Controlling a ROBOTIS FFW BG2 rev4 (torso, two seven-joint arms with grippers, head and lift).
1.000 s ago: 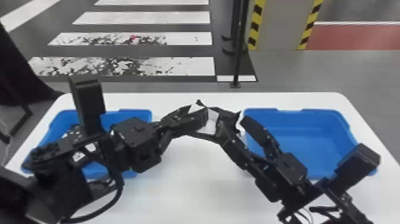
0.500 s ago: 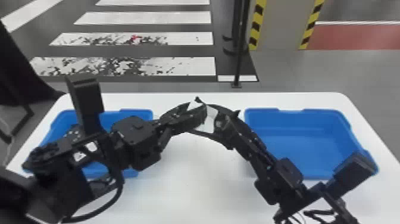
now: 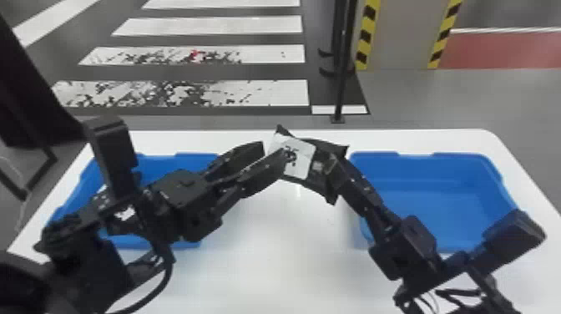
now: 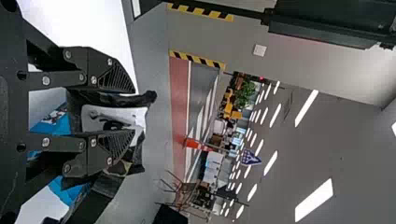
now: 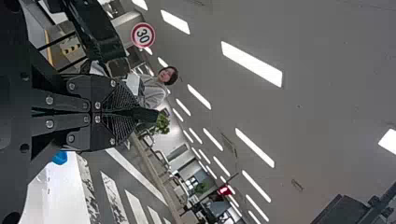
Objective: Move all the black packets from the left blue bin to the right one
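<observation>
Right gripper (image 3: 337, 163) is seen just right of the centre of the frame, its fingers clamped on one end of a black packet (image 3: 319, 151) with a white label (image 3: 304, 155). The black packet's other end is framed by the left gripper (image 3: 273, 151), whose fingers are spread apart. The black packet is held above a white table (image 3: 284, 263), between the left blue bin (image 3: 194, 159) at the left and the right blue bin (image 3: 442, 213) at the right.
</observation>
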